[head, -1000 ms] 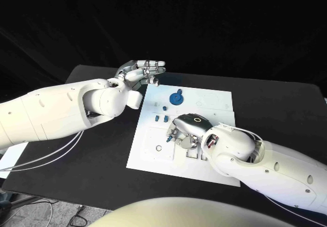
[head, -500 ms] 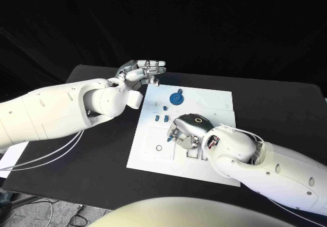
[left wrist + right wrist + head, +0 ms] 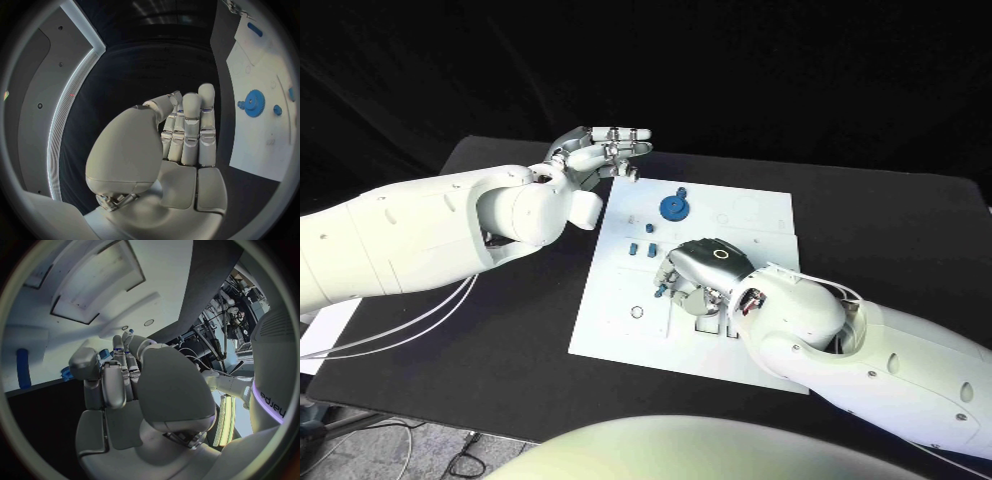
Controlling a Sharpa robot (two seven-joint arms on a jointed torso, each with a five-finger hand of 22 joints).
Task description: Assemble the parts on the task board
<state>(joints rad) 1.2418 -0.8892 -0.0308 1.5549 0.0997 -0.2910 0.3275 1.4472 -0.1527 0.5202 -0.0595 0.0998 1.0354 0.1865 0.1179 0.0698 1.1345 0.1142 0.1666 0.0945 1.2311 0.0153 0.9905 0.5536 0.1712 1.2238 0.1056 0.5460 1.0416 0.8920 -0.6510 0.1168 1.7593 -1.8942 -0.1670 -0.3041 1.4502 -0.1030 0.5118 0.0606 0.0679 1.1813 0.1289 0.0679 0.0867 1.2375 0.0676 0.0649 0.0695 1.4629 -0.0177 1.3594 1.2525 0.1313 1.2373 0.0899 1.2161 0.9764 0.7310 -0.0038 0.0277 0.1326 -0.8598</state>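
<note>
Task board (image 3: 747, 215) lies under the right hand (image 3: 701, 268), fingers curled, grip unclear; left hand (image 3: 599, 150) empty, fingers together.

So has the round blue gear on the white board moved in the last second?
No. The round blue gear sits at the same spot near the white board's far edge.

matt white task board (image 3: 733, 210) (plastic-looking), matt black table (image 3: 488, 340)

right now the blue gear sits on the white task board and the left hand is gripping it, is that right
Not quite. The blue gear does sit on the white task board, but the left hand is not gripping it: the head view shows that hand empty near the board's far corner, apart from the gear.
</note>
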